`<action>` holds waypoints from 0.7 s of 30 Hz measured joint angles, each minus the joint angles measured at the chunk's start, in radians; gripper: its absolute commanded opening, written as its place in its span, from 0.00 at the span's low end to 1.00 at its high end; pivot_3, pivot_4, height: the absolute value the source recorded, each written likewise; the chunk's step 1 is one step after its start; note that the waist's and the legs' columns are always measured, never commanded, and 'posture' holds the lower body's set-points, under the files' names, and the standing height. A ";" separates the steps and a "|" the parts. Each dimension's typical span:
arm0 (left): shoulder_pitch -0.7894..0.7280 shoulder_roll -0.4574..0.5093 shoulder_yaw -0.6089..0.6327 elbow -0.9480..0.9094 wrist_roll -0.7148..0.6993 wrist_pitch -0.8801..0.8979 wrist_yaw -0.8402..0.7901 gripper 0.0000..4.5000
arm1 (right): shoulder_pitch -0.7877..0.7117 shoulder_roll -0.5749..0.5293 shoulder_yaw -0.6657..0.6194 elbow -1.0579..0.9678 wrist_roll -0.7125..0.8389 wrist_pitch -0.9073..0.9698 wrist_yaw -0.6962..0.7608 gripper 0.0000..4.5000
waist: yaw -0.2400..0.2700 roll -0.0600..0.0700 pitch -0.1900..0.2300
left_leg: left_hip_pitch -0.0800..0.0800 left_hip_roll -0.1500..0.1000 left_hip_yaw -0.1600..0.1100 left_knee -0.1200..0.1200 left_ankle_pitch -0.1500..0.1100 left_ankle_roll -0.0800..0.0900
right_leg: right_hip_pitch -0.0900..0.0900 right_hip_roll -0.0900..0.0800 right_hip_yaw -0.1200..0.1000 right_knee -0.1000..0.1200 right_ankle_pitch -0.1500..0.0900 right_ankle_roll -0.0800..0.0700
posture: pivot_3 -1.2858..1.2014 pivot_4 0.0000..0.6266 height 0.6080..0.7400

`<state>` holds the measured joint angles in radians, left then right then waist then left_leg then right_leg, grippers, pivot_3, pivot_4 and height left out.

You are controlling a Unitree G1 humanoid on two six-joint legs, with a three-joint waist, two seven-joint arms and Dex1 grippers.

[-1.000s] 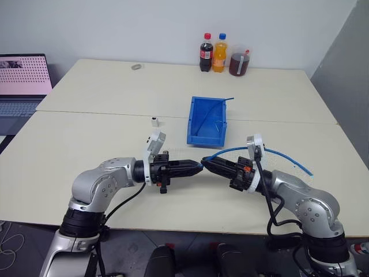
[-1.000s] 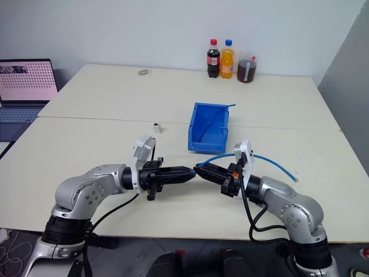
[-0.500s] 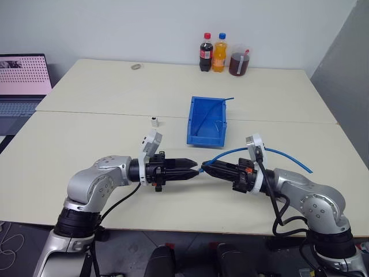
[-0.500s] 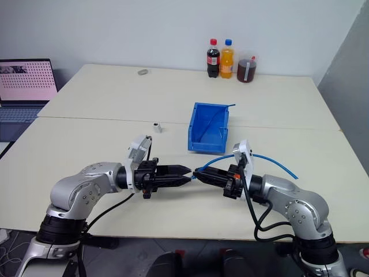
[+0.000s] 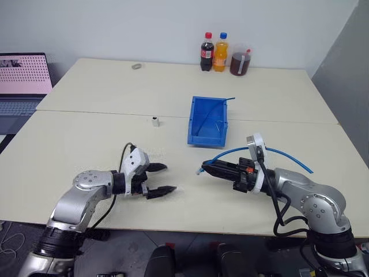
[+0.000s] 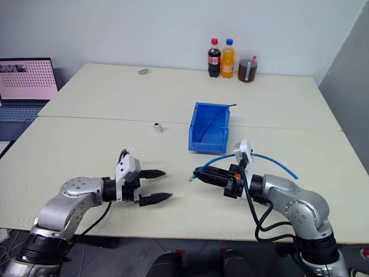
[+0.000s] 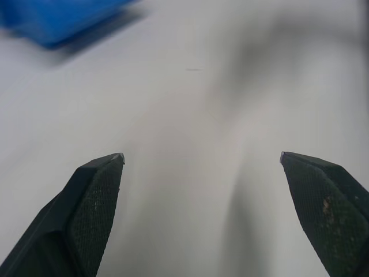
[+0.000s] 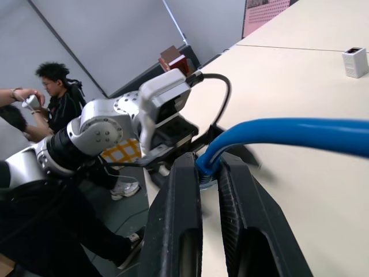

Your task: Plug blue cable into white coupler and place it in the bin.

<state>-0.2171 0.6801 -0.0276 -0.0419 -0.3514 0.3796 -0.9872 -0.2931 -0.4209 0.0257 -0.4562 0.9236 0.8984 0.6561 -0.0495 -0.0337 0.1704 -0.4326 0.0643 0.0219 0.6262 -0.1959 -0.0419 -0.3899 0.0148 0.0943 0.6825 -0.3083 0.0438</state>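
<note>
Jaws on the right gripper [image 5: 203, 168] are clenched on the blue cable [image 5: 271, 151] close behind its plug, which juts from the fingertips at centre frame in the head views, above the tabletop [image 5: 86, 138]. Jaws on the left gripper [image 5: 159, 179] are spread wide and hold nothing, low over the tabletop in the lower left. From the grip, the light-blue cable, thin and flexible, arches up over the right wrist and trails down in the air over the tabletop at the right. Its plug end looks pale and small, with detail too fine to read. The white coupler [image 5: 154, 121], a tiny boxy block, stands upright and alone left of centre, well apart from both grippers and left of the bin [image 5: 207, 121], whose lowered lip faces the robot. A second length of blue cable leans inside the bin, over its far rim. The step in hand appears to be fetching the coupler with the free left gripper. To do it well, the fingers should straddle the block across its sides, leaving its opening clear. The right should keep the plug steady and level so that the two can meet in line. The block could tip if nudged off-centre.
</note>
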 measured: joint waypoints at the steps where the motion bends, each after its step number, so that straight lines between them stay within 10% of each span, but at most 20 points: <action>1: -0.009 -0.030 0.015 0.033 0.065 -0.047 0.106 1.00 | 0.003 0.000 -0.001 0.000 -0.001 -0.002 -0.003 0.03 | 0.002 0.000 0.000 | 0.000 0.000 0.000 0.000 0.000 0.000 | 0.000 0.000 0.000 0.000 0.000 0.000 | 0.52 0.24 1.00; 9: -0.207 -0.185 0.095 0.186 0.201 -0.021 0.521 1.00 | 0.004 0.008 0.000 0.003 -0.009 -0.019 -0.009 0.03 | 0.018 -0.001 0.000 | -0.001 -0.001 0.002 0.001 0.000 0.000 | 0.000 0.000 0.001 -0.001 0.004 -0.001 | 0.52 0.24 1.00; 21: -0.557 -0.321 0.070 0.706 0.261 -0.032 0.594 1.00 | -0.010 0.026 0.003 0.021 -0.040 -0.034 -0.028 0.02 | 0.019 -0.002 0.000 | -0.001 -0.002 0.001 0.001 0.000 0.000 | 0.000 0.001 0.001 -0.001 0.005 -0.001 | 0.52 0.24 1.00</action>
<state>-0.7744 0.3593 0.0420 0.6636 -0.0905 0.3478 -0.3932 -0.3028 -0.3953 0.0287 -0.4347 0.8832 0.8644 0.6281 -0.0301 -0.0354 0.1705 -0.4341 0.0625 0.0231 0.6277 -0.1959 -0.0419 -0.3897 0.0158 0.0950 0.6813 -0.3038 0.0428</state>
